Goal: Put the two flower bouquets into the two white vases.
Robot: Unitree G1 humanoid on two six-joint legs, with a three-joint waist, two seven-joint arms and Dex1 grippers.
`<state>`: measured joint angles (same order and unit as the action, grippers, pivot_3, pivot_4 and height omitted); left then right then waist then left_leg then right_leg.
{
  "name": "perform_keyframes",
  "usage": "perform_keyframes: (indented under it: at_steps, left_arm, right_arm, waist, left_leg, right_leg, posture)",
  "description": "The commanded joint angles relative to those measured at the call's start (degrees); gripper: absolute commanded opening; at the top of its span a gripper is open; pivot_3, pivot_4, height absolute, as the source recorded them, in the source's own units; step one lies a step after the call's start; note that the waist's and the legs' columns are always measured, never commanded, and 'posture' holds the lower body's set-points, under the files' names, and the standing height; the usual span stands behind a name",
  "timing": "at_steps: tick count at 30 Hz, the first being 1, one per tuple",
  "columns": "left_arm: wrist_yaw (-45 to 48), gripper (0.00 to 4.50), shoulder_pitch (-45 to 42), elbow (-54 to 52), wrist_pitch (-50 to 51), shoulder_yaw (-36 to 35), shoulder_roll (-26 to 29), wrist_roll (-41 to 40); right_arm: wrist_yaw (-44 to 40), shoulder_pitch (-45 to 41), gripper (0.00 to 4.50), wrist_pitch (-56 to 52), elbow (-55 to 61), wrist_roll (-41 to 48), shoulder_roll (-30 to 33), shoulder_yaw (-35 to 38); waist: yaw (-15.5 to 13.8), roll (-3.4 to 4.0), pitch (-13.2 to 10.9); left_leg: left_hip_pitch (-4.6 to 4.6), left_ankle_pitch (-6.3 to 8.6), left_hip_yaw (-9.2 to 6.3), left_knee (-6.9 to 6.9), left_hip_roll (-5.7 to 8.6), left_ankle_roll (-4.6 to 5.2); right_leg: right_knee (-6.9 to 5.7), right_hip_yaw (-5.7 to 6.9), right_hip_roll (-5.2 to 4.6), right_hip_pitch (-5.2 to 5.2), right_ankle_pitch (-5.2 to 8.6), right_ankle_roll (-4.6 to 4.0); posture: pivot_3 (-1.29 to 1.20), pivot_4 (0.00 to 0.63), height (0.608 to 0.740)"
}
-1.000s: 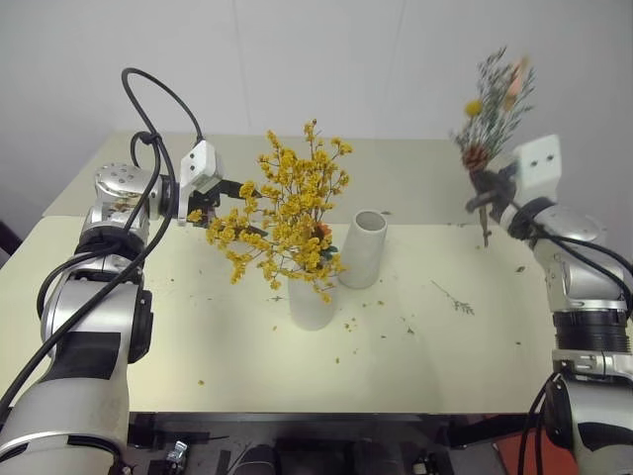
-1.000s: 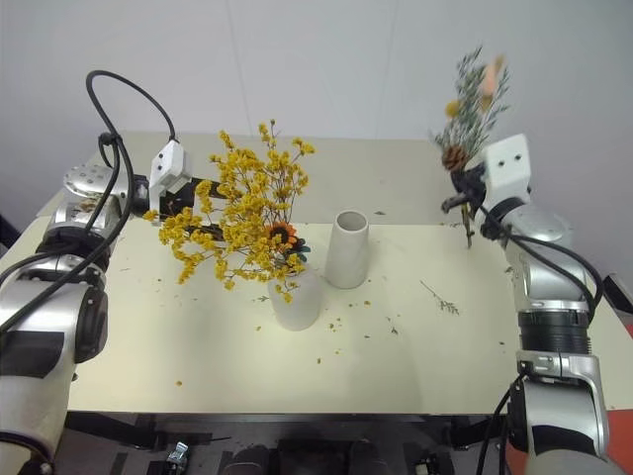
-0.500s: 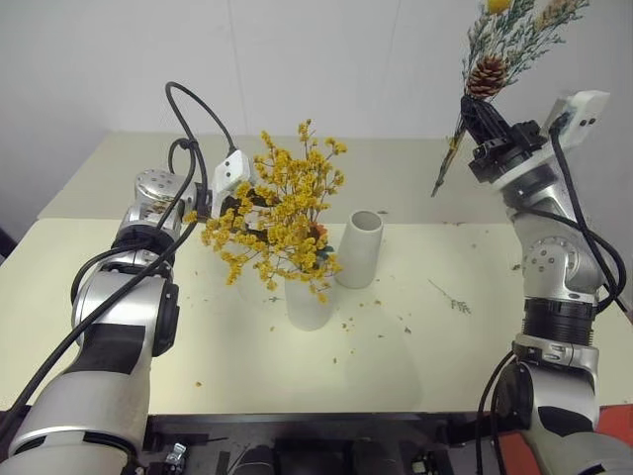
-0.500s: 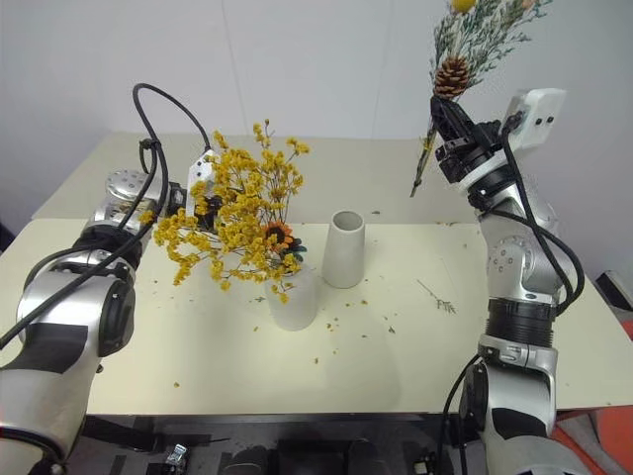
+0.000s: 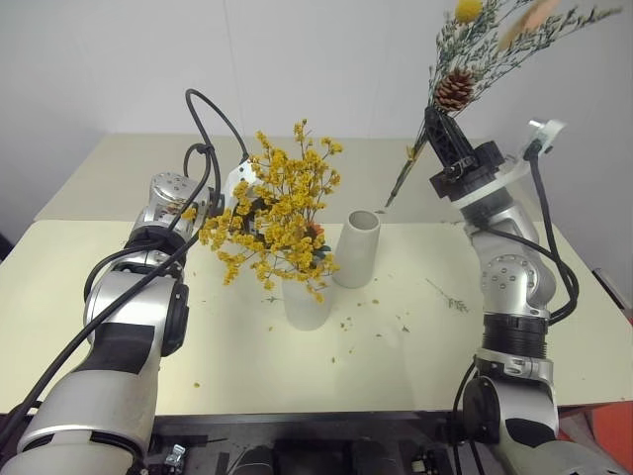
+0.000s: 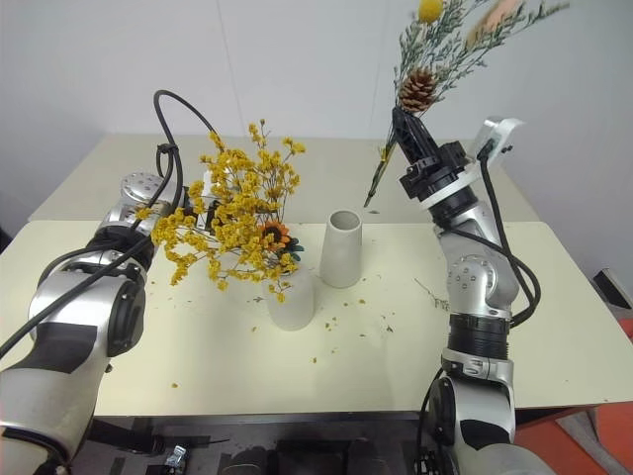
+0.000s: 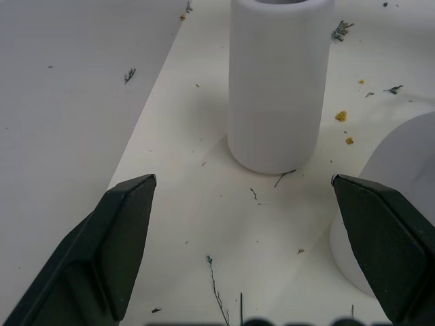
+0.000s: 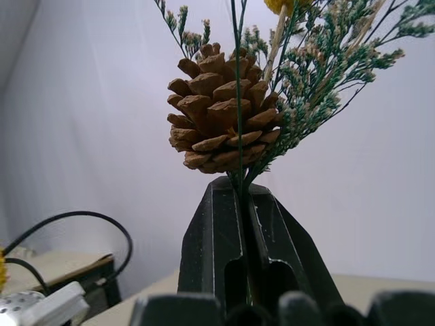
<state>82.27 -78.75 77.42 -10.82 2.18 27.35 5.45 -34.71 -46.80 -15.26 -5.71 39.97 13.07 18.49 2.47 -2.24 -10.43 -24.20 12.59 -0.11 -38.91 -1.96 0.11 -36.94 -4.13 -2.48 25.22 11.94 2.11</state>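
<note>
A bushy yellow bouquet [image 5: 279,210] stands in the short rounded white vase [image 5: 307,302] at the table's middle. Just right of it the taller white cylinder vase [image 5: 357,248] stands with nothing in it. My right gripper [image 5: 435,121] is raised high behind and to the right of the cylinder, pointing up, shut on the grey-green sprig with a brown pinecone [image 5: 455,89]. The sprig's thin stem end [image 5: 398,186] hangs above and right of the cylinder's mouth. My left gripper [image 7: 241,182] is open just left of the yellow flowers, level with them, facing the cylinder vase [image 7: 279,81].
Loose yellow crumbs and a small twig [image 5: 450,297] lie scattered on the cream table [image 5: 198,336] around the vases. A second table surface [image 5: 119,168] sits behind, against a white wall. A black cable [image 5: 213,119] loops above my left wrist.
My right gripper has swung left and up with the sprig and rolled, so the sprig now leans to the right nearer the cylinder vase. My left gripper has shifted right, closer to the yellow bouquet.
</note>
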Motion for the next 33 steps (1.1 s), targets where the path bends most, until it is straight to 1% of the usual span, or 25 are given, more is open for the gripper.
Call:
perform_keyframes:
  at_steps: [1, 14, 19, 24, 33]
  left_arm:
    - [0.28, 4.50, -2.13, -0.24, 0.64, -1.22, -0.03, -0.01]
    - [0.51, 4.50, -1.57, -0.38, 0.22, -2.37, -0.39, -0.14]
    - [1.96, 4.50, -1.52, -0.58, -0.47, -4.10, -0.59, -1.57]
    - [2.92, 4.50, -1.63, -0.71, -0.61, -5.03, -0.62, -1.67]
    - [3.27, 4.50, -1.48, -0.74, -0.71, -5.50, -0.41, -1.55]
  right_arm:
    - [-1.15, -1.15, 0.04, 1.35, 1.11, 1.76, -1.26, -0.64]
    - [-4.82, -2.00, 0.04, 3.36, -4.16, 0.88, -4.65, -2.83]
    - [-6.99, -1.19, 0.04, 7.40, -5.95, -0.85, -5.29, -3.48]
    - [-9.52, -0.76, 0.04, 12.50, -9.49, -2.89, -5.14, -3.47]
    - [-10.44, -2.39, 0.04, 12.66, -10.72, -2.07, -3.97, -2.96]
  waist:
    - [0.01, 0.00, 0.00]
    - [0.03, 0.01, -0.01]
    - [0.06, 0.02, -0.01]
    - [0.11, 0.02, -0.01]
    - [0.11, 0.02, -0.01]
  left_leg:
    - [0.00, 0.00, 0.00, 0.00, 0.00, 0.00]
    - [0.00, 0.00, -0.01, 0.00, 0.00, 0.00]
    - [-0.01, 0.00, -0.01, 0.00, 0.00, 0.00]
    - [0.00, 0.00, -0.01, 0.00, 0.00, 0.00]
    - [0.02, 0.00, -0.02, 0.00, 0.00, 0.00]
  right_leg:
    - [-0.06, 0.00, 0.00, 0.00, 0.00, 0.00]
    - [-0.10, 0.02, 0.00, 0.00, 0.00, 0.00]
    - [-0.12, 0.02, 0.00, 0.00, 0.00, 0.00]
    - [-0.10, 0.02, 0.00, 0.00, 0.00, 0.00]
    - [-0.11, 0.02, 0.00, 0.00, 0.00, 0.00]
  posture:
    - [0.00, 0.150, 0.740]
    - [0.00, 0.150, 0.740]
    - [0.00, 0.150, 0.740]
    - [0.00, 0.150, 0.740]
    - [0.00, 0.150, 0.740]
